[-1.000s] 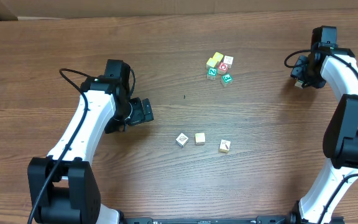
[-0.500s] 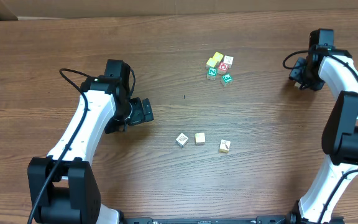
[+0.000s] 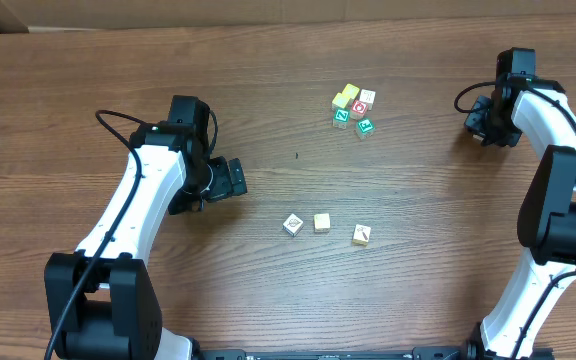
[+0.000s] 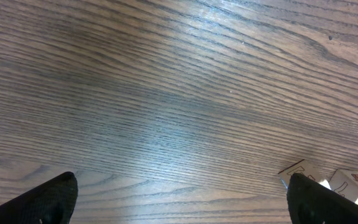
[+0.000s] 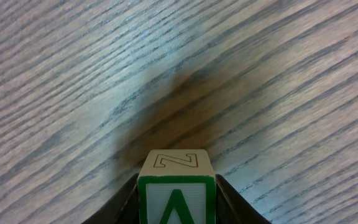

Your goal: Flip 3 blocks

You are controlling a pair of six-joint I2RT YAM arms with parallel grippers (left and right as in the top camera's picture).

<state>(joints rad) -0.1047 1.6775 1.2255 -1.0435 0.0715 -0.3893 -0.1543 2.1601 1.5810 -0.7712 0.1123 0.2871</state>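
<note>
**Right gripper clamping the green "A" block on the table's right side**

The wooden table [image 3: 418, 280] is filling every view. The left arm [image 3: 138, 200] is reaching in from the left, and the right arm [image 3: 553, 120] is bending along the right side. The left gripper [image 3: 232, 181] is hanging over bare wood with its fingers [image 4: 48, 199] spread wide apart and nothing between them. The right gripper [image 5: 177, 196] is pinching the green-letter block [image 5: 177, 180] from both sides, well apart from the other cubes. A green "A" inside a green border is facing the wrist camera, and an outlined "N" is showing on the top face. Whether that block is touching the table I cannot tell. Near the middle, the white block [image 3: 293, 224] with a diamond-shaped picture and the yellow-tan block [image 3: 322, 222] are sitting just beside each other. A dark-marked cream block [image 3: 361, 235] is lying near them to the right. Farther back, a cluster of cubes [image 3: 353, 108] in yellow, white, red and green is huddling together, its markings too small to read.
</note>
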